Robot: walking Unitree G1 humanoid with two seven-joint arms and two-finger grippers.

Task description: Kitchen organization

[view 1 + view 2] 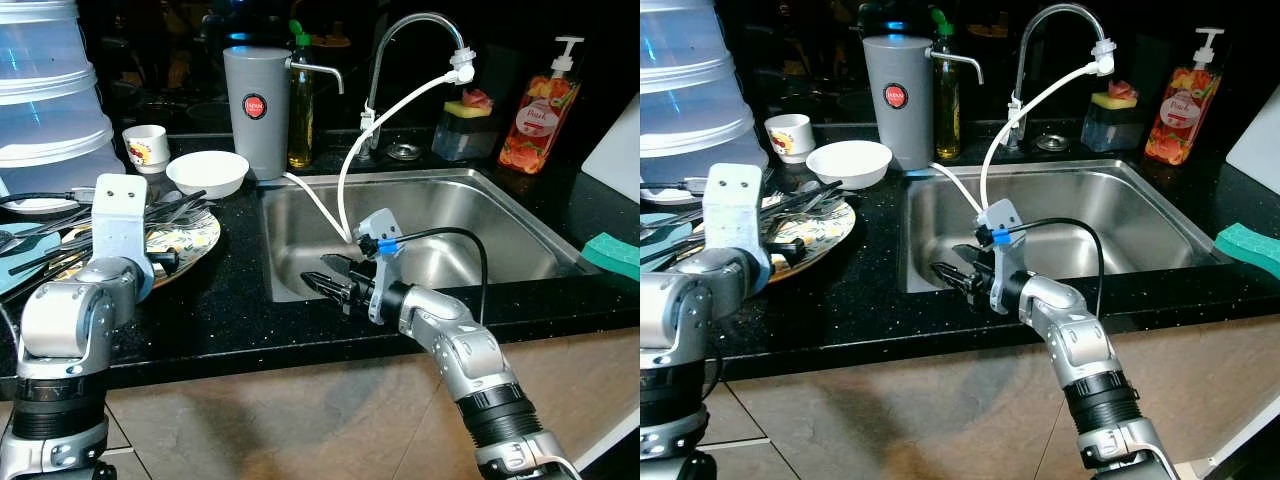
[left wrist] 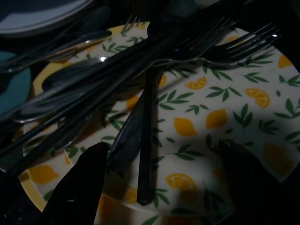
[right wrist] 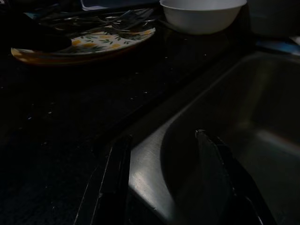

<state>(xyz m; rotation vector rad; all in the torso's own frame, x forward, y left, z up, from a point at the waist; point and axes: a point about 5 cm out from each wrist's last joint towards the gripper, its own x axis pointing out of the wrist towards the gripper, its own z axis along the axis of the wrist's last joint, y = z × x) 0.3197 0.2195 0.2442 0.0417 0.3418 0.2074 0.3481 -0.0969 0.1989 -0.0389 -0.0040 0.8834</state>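
Observation:
A lemon-patterned plate lies on the black counter left of the sink, piled with several forks and spoons. My left gripper hovers open just over the plate's near side, its fingers on either side of a dark handle without touching it. My right gripper is open and empty at the front left corner of the steel sink, pointing left toward the counter. A white bowl sits behind the plate.
A small cup, a grey jug and an oil bottle stand at the back. A white hose hangs from the faucet into the sink. Stacked clear containers are far left; soap bottle and green sponge right.

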